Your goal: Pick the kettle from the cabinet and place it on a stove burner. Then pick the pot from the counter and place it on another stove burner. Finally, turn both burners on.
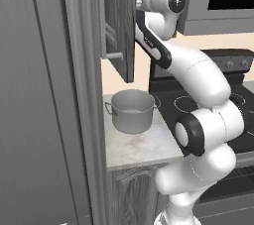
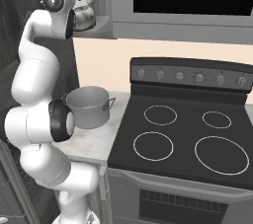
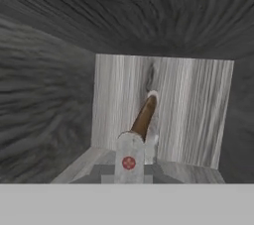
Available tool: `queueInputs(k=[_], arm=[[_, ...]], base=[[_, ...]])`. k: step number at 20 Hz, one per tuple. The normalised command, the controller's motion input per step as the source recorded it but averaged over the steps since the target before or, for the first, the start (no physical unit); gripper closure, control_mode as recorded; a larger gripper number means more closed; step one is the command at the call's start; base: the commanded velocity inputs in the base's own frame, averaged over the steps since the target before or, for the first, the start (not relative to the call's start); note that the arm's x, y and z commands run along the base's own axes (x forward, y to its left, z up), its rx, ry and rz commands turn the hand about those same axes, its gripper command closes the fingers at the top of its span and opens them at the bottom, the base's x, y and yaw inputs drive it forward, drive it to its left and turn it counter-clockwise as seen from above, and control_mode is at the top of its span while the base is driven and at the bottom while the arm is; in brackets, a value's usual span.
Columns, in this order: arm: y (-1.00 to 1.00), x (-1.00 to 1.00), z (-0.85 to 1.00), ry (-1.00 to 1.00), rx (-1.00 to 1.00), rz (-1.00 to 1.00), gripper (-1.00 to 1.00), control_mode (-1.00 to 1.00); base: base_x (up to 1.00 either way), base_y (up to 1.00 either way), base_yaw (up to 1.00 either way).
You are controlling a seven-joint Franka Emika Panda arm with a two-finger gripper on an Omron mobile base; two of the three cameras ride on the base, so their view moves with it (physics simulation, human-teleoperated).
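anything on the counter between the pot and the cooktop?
No. In the right base view the pot sits on the counter with only bare marbled stone between it and the cooktop edge. The left base view agrees where the arm does not block it.

The pot (image 2: 88,106) stands on the tabletop (image 2: 101,141) just left of the cooktop (image 2: 183,139), below the open cabinet (image 1: 119,21), where the kettle (image 2: 84,17) seems to sit at the arm's hand.

The pot (image 1: 132,110) stands on the counter (image 1: 134,147) beside the cooktop (image 2: 183,139)
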Motion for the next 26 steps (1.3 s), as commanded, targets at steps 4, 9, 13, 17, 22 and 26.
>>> queueInputs(k=[4,9,13,17,22,26], arm=[[-0.14,-0.38,0.0,-0.04,0.0,0.03,1.0,-1.0],[-0.06,-0.34,0.0,0.0,0.0,0.04,1.0,-1.0],[-0.11,-0.31,0.02,0.0,0.0,0.06,1.0,-1.0],[-0.14,-0.34,0.03,0.0,0.0,0.06,1.0,-1.0],[-0.15,-0.42,0.03,0.0,0.01,0.07,1.0,-1.0],[-0.17,-0.55,0.03,-0.03,0.02,0.08,1.0,-1.0]], base=[[0.0,0.0,0.0],[0.0,0.0,0.0],[0.0,0.0,0.0],[0.0,0.0,0.0],[0.0,0.0,0.0],[0.0,0.0,0.0]])
